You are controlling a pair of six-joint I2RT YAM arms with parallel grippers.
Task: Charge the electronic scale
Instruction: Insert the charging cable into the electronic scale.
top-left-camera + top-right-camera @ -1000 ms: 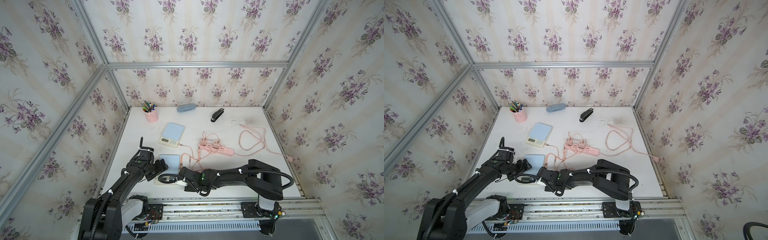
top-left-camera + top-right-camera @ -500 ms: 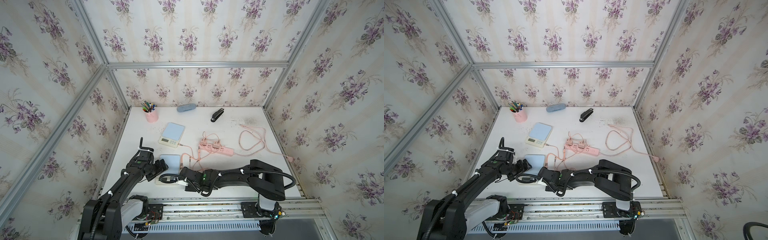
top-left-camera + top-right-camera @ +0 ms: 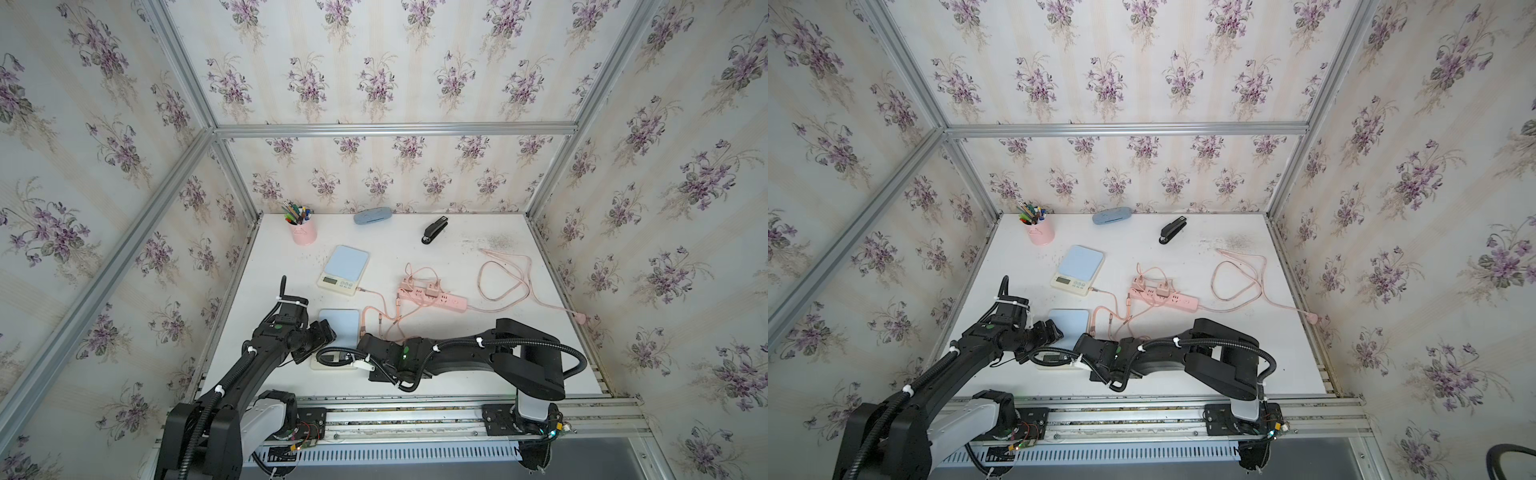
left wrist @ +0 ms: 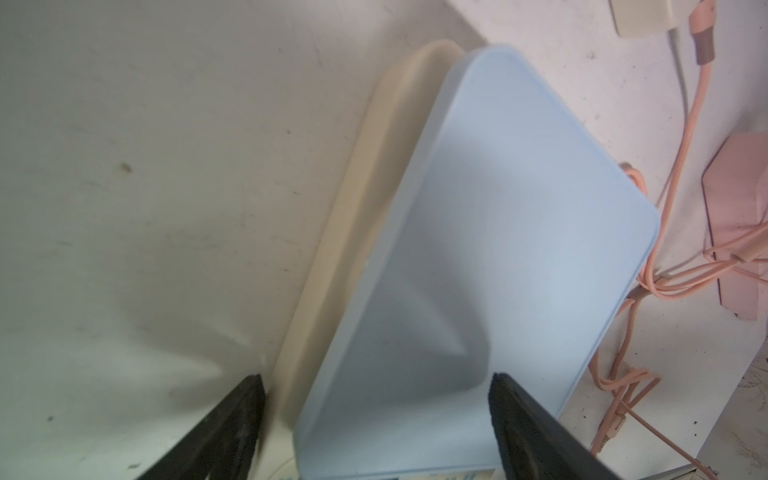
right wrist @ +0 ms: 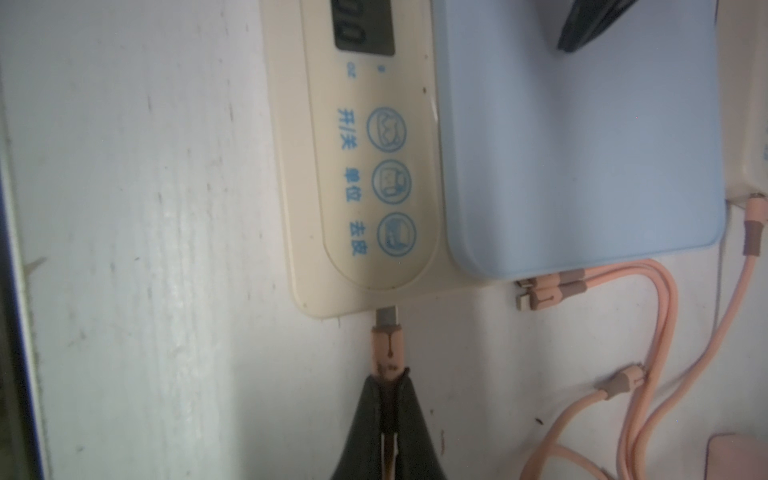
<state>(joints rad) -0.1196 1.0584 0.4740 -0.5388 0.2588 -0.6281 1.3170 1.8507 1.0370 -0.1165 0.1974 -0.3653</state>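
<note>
My right claw (image 5: 390, 382) pinched pink cable plug (image 5: 387, 349) at port of cream-and-blue plastic scale (image 5: 365, 166); left claw (image 4: 376, 378) spread astride scale; skewed push risked jamming.

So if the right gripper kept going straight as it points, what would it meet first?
The cream edge of the near scale: the right gripper is shut on the pink plug, whose metal tip sits at that edge, likely at the port.
</note>
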